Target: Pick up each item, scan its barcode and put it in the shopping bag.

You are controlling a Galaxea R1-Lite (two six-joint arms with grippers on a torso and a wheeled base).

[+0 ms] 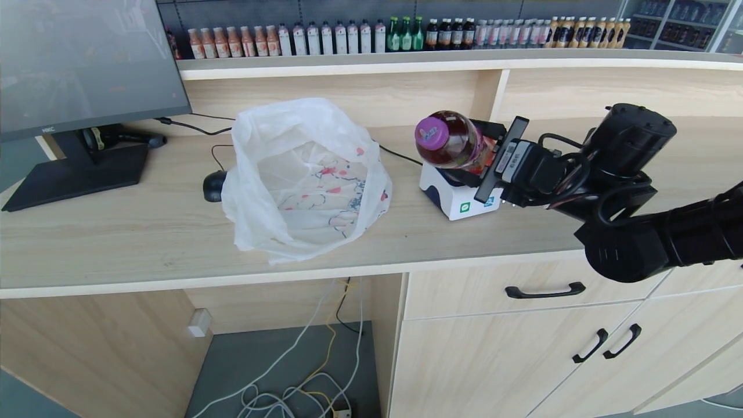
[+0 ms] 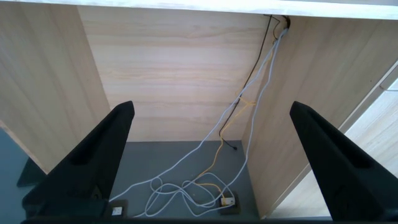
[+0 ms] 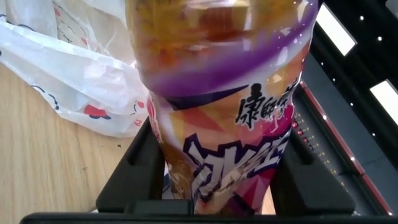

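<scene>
A pale wood bench [image 1: 116,232] runs across the room, with a raised ledge [image 1: 464,61] along its back. Behind the ledge, a row of bottles [image 1: 348,38] lines a dark wall. Under the bench on the right are a drawer and cupboard doors with black handles [image 1: 544,292]. On the left is an open bay with a grey floor [image 1: 232,354], where loose cables [image 1: 290,397] lie coiled.

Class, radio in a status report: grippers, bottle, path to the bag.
Right gripper shut on bottle, sideways over scanner. Left gripper open, below counter. Bag open beside scanner, nothing between.
</scene>
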